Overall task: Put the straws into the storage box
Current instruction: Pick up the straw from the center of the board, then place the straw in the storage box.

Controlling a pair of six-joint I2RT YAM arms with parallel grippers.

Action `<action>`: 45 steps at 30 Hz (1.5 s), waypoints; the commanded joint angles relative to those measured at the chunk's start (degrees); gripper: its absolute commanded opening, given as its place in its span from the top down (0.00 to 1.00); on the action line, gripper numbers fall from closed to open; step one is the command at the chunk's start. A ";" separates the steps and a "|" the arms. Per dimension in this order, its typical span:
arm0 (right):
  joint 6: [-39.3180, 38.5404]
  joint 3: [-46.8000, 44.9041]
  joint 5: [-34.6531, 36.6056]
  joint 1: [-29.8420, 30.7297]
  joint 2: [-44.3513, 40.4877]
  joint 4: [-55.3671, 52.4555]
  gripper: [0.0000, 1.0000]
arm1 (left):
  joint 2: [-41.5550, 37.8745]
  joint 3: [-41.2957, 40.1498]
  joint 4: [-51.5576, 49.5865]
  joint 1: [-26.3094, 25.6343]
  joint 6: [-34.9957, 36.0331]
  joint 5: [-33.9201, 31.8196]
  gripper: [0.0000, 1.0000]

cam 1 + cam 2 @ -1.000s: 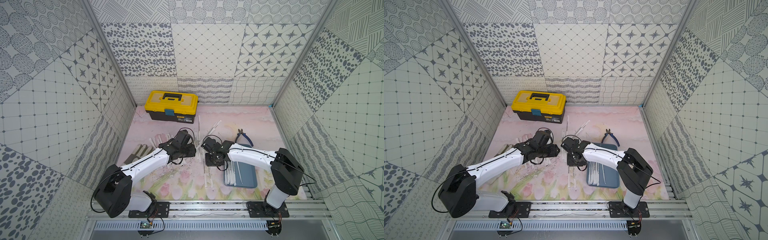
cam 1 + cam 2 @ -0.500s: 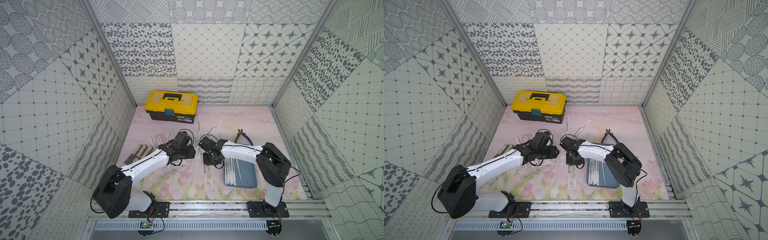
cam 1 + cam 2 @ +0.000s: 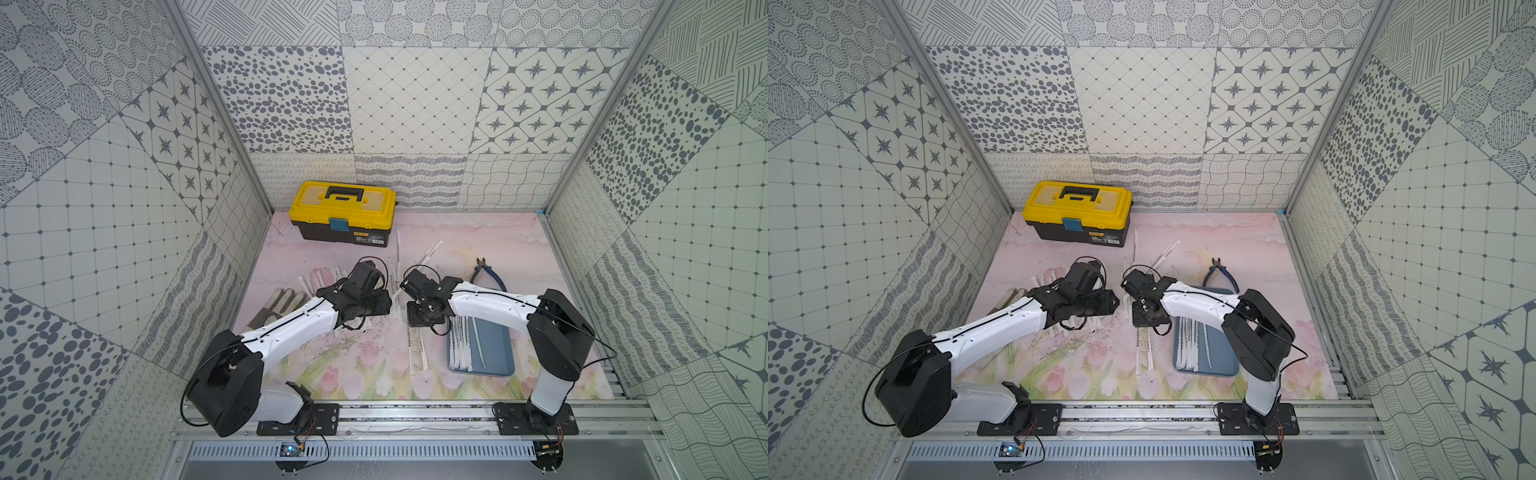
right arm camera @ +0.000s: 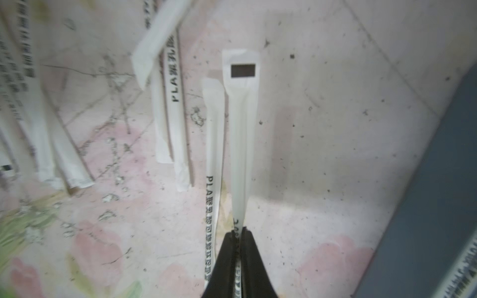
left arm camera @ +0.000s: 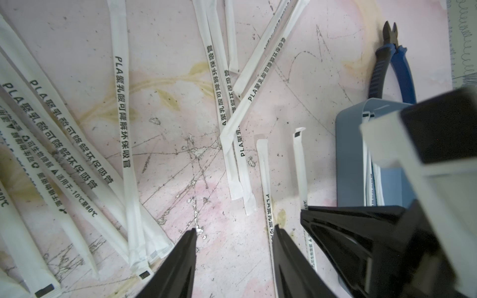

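My right pincer point(image 4: 238, 233) is clamped on one paper-wrapped straw point(image 4: 242, 144); a second straw point(image 4: 214, 129) lies just beside it. My left pincer point(image 5: 234, 232) stands with jaws apart above the mat point(image 5: 180, 129).

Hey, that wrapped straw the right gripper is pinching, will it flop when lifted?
Probably not much: the straw extends straight from the right gripper. Likely very light, being thin. Its flattened paper end may bend.
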 commanded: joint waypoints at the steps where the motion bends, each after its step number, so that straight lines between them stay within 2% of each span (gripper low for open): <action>1: -2.36 -3.38 -2.08 -2.13 -10.83 0.73 0.92 | -0.61 1.79 0.42 0.17 -0.50 1.69 0.49; 4: -7.75 -10.02 -6.90 -9.13 -19.30 0.85 0.92 | -0.14 2.95 2.67 -2.45 -1.05 2.87 0.49; 8: -16.73 -15.79 -9.42 -22.82 -25.23 -4.72 0.93 | 4.21 6.44 5.06 -8.85 -1.31 3.74 0.49; 11: -20.91 -17.64 -8.99 -30.67 -25.93 -5.42 0.94 | 8.59 8.87 6.34 -12.51 -2.42 4.74 0.49; 14: -22.79 -19.42 -9.05 -33.95 -22.98 -3.02 0.94 | 11.61 10.35 7.23 -14.27 -3.32 5.50 0.49; 21: -24.19 -21.46 -8.01 -34.17 -15.05 2.83 0.94 | 12.56 10.50 6.85 -14.67 -2.84 5.18 0.49; 26: -23.35 -22.33 -10.56 -33.85 -11.81 5.98 0.95 | 13.09 10.52 6.79 -14.65 -2.88 5.40 0.49; 33: -16.80 -24.92 -13.08 -31.86 -11.46 9.96 0.96 | 13.02 10.83 6.39 -14.62 -2.49 5.04 0.49; 41: -15.02 -24.18 -8.65 -30.31 -10.79 8.59 0.96 | 12.38 10.70 5.92 -14.55 -1.56 4.70 0.49; 43: -14.94 -23.39 -7.65 -30.09 -12.24 6.84 0.93 | 11.96 10.73 5.36 -14.56 -1.07 3.94 0.49; 45: -14.71 -22.31 -6.85 -29.40 -14.30 4.44 0.85 | 11.24 10.55 4.68 -14.24 -0.54 3.16 0.49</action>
